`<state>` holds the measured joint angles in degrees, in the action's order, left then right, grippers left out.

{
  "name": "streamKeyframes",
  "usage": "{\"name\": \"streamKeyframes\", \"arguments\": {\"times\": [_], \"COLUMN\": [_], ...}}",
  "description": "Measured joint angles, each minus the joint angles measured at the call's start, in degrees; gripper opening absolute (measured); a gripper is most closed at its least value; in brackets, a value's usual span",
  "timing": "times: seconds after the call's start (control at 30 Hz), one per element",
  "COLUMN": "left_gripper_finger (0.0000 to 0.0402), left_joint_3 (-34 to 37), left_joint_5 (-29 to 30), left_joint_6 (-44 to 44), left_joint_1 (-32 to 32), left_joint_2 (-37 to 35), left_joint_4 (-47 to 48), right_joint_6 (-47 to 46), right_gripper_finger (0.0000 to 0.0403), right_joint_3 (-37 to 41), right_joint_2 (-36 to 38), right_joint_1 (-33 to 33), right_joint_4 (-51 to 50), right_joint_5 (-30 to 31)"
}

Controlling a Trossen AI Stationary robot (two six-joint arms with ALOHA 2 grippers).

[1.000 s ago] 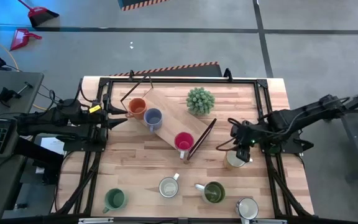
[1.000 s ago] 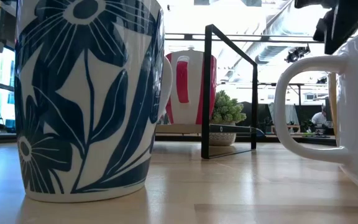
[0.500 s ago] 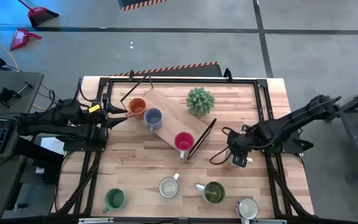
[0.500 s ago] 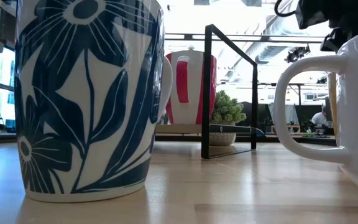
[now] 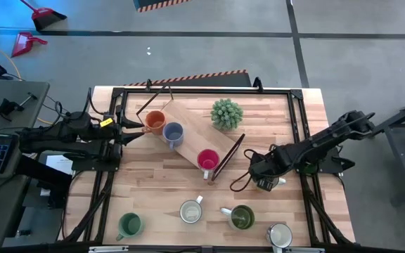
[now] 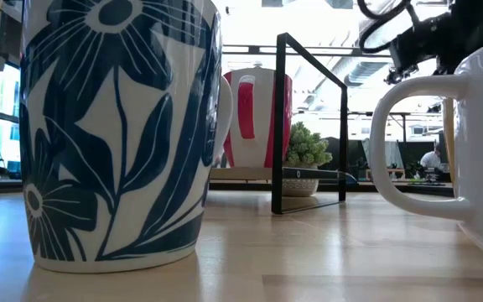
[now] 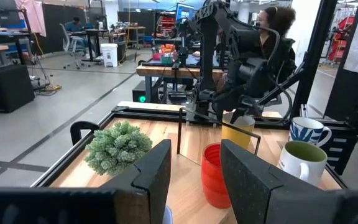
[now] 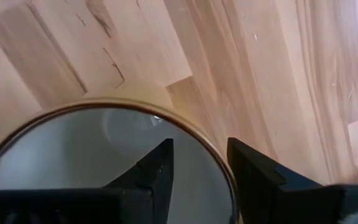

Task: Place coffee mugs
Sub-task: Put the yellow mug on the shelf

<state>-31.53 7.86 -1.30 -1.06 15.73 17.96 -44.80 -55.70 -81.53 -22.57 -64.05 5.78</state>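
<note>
**Right claw lowers onto a cream mug**

Over the last second the right claw (image 5: pixel 262 177) has lowered toward the bench, fingers straddling the rim of the pale cream ceramic mug (image 8: pixel 98 155); grasp looks close. The left claw (image 5: pixel 129 130) waits, fingers apart, at the left edge.
</note>
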Motion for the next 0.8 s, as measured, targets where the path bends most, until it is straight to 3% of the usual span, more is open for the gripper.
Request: {"name": "streamKeyframes", "arguments": {"times": [0.33, 0.57, 0.8], "left_gripper_finger": [0.0129, 0.0129, 0.0129], "left_joint_3": [0.0, 0.0, 0.0], "left_joint_5": [0.0, -0.1, -1.6], "left_joint_6": [0.0, 0.0, 0.0], "left_joint_1": [0.0, 0.0, 0.0], "left_joint_2": [0.0, 0.0, 0.0], "left_joint_4": [0.1, 0.3, 1.4], "right_joint_6": [-1.0, -2.2, -7.1], "right_gripper_finger": [0.0121, 0.0014, 0.0004], "right_joint_3": [0.0, -0.1, -0.5], "right_joint_2": [-5.1, -5.6, -5.6], "right_joint_1": [0.0, -0.1, -0.1], "right_joint_4": [0.8, 1.3, 1.0], "right_joint_5": [0.3, -0.9, 0.0]}}
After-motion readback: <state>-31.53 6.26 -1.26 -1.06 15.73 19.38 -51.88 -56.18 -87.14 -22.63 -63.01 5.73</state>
